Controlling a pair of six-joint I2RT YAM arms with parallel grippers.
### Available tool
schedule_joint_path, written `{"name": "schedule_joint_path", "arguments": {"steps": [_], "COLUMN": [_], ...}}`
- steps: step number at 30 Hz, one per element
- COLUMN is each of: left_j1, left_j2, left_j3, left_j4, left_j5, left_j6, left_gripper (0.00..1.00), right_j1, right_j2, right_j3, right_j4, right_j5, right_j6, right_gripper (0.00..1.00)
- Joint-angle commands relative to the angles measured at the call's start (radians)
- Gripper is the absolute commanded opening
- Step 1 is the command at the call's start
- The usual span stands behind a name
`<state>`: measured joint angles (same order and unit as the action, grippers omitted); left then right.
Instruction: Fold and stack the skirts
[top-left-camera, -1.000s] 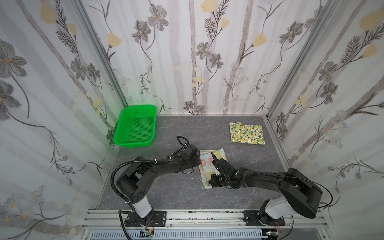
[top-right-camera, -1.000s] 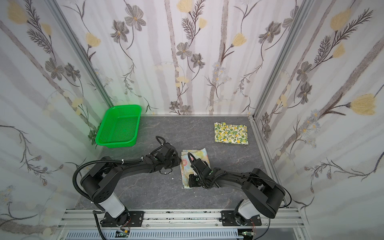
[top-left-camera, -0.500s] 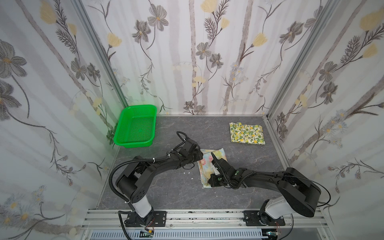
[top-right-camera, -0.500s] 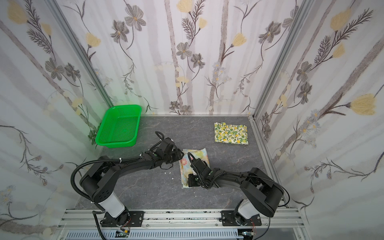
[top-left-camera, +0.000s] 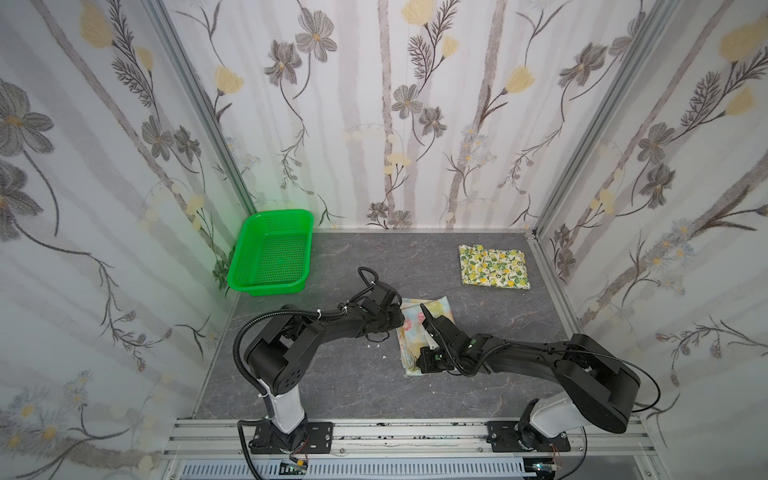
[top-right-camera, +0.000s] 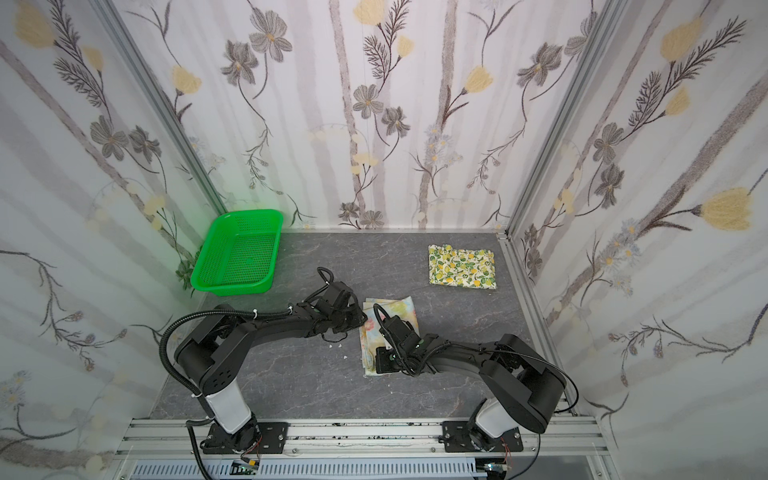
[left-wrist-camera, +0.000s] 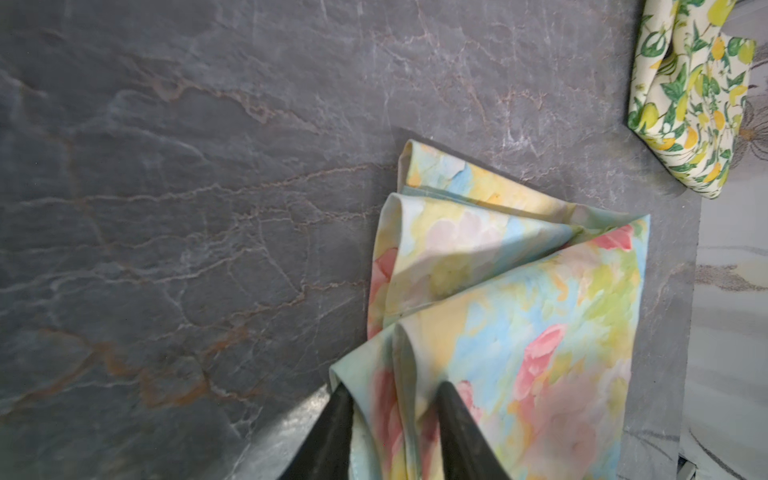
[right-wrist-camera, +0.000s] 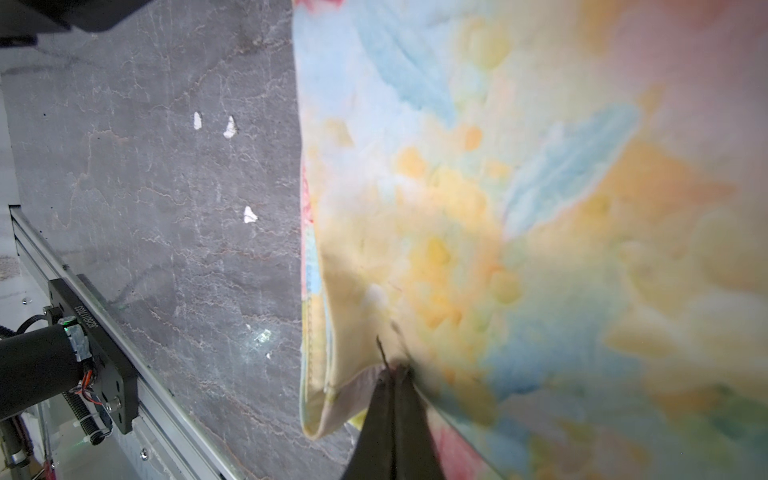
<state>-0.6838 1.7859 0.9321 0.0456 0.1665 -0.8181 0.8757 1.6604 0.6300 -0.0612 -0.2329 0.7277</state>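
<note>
While its jaws stand apart astride a folded corner, the left gripper (left-wrist-camera: 395, 388) sits at the twelve o'clock end of the pastel skirt (top-left-camera: 411, 345), not yet pinching it. The right gripper (right-wrist-camera: 392, 372) is pressed together on the six o'clock corner. The skirt's long axis runs twelve to six between them. The folded lemon skirt (top-left-camera: 493, 266) lies well apart toward two o'clock, nearer the right arm (top-left-camera: 532, 357). That arm and the left arm (top-left-camera: 332, 324) stretch low over the table (top-left-camera: 353, 374), meeting midway.

The left gripper (top-left-camera: 401, 318) and right gripper (top-left-camera: 419, 365) meet at the pastel skirt (top-left-camera: 441, 308) in the centre. The lemon skirt (top-left-camera: 493, 266) lies folded at back right, well apart. A basket (top-left-camera: 266, 289) sits back left.
</note>
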Motion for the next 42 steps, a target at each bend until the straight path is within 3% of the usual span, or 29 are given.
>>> {"name": "schedule_joint_path", "arguments": {"steps": [1,5,18,31,32,33,36,40,42], "left_j1": [0.000,0.001,-0.001,0.001,0.001,0.002,0.004,0.005,0.005], "left_j2": [0.014,0.037,-0.038,0.089,0.092,0.093,0.074,0.007,-0.024], "left_j3": [0.024,0.060,0.119,0.218,0.224,0.231,0.241,0.228,0.215], "left_j4": [0.007,0.007,0.010,0.017,0.018,0.018,0.018,0.018,0.017], "left_j5": [-0.008,-0.004,-0.024,-0.070,-0.075,-0.079,-0.090,-0.098,-0.094], "left_j6": [0.009,0.023,0.070,0.134,0.140,0.144,0.148,0.154,0.150], "left_gripper": [0.20,0.00,0.00,0.00,0.06,0.19,0.45,0.65,0.66], "right_j1": [0.002,0.002,0.028,0.048,0.047,0.045,0.031,-0.044,-0.116], "right_j2": [0.014,0.020,0.051,-0.002,-0.022,-0.046,-0.137,-0.253,-0.299], "right_j3": [0.000,0.001,0.003,0.032,0.039,0.048,0.075,0.077,0.064], "right_j4": [-0.057,-0.051,-0.028,-0.041,-0.052,-0.066,-0.120,-0.163,-0.167], "right_j5": [0.026,0.026,0.014,0.005,0.007,0.010,0.022,0.018,0.012], "right_j6": [-0.004,-0.001,0.012,0.035,0.032,0.031,0.022,0.005,-0.012], "right_gripper": [0.00,0.00,0.00,0.00,0.00,0.01,0.03,0.07,0.07]}}
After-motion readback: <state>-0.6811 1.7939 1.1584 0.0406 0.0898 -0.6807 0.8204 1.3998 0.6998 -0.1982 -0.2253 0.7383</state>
